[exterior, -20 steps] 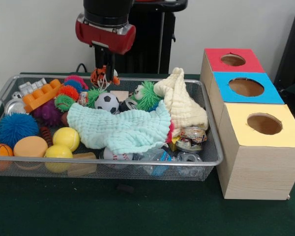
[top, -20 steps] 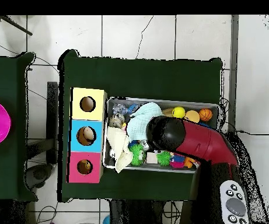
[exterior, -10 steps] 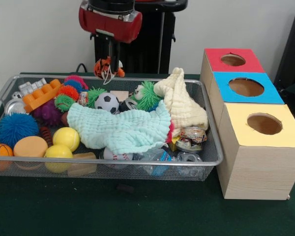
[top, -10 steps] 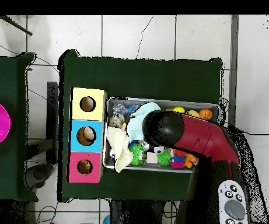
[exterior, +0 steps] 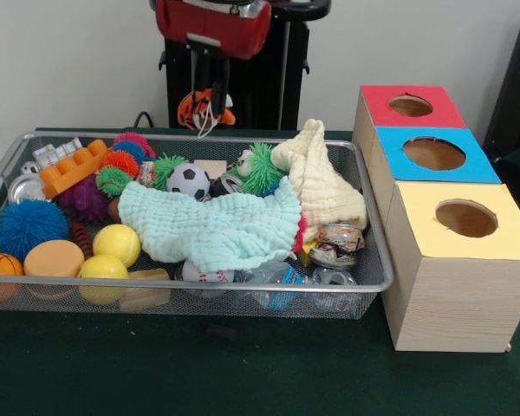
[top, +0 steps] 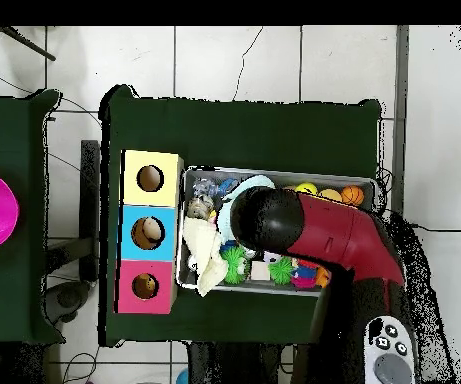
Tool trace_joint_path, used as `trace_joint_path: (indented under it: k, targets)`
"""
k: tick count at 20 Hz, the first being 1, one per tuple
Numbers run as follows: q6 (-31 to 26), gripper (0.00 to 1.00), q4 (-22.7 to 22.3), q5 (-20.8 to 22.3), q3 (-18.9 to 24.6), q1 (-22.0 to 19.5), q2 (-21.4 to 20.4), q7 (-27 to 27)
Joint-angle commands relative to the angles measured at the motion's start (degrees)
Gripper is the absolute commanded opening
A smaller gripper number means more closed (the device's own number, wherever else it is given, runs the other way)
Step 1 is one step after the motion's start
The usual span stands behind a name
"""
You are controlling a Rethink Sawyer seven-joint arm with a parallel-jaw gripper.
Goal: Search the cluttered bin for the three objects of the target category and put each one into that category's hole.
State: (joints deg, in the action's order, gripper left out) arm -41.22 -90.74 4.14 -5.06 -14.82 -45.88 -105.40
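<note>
**Gripper holds an orange striped toy above the middle of the bin**

Nearest in the front view, the wire mesh bin (exterior: pixel 364 286) sits on the green table (exterior: pixel 243 373), with the three-hole box (exterior: pixel 451 295) just beside it to the right. The box's yellow hole (exterior: pixel 465 218) is closest, the blue hole (exterior: pixel 433 153) lies behind it and the red hole (exterior: pixel 410 106) is farthest.

Along the bin's front edge lie a basketball (exterior: pixel 0 267), two yellow balls (exterior: pixel 108 253) and a crushed plastic bottle. A mint cloth (exterior: pixel 212 227) is spread over the middle of the pile, and a cream cloth (exterior: pixel 321 178) is heaped against the right side. Behind them rest a soccer ball (exterior: pixel 189 180), a green spiky ball (exterior: pixel 262 167) and an orange block (exterior: pixel 72 166).

The red and black arm (exterior: pixel 212 22) comes straight down from the top edge. Its gripper (exterior: pixel 206 97) points downward, fingers clenched on an orange striped plush toy (exterior: pixel 204 107) that hangs in the air, clear of the pile, above the middle of the bin.

In the overhead view the arm (top: pixel 319 235) reaches over the bin (top: pixel 374 185) and hides the gripper and toy
</note>
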Motion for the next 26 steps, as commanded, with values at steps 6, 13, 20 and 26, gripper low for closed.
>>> trace_joint_path:
  k: [6,13,20,26]
  targets:
    - [-0.27,0.0,-12.63,-0.41,4.49,1.99,-8.28,-0.32]
    - [0.93,0.0,-15.36,-0.17,5.43,1.76,-9.32,0.92]
    - [2.96,0.0,-17.24,0.52,6.7,0.83,-9.36,2.32]
    - [2.34,0.0,-18.13,0.64,6.8,2.45,-10.69,1.33]
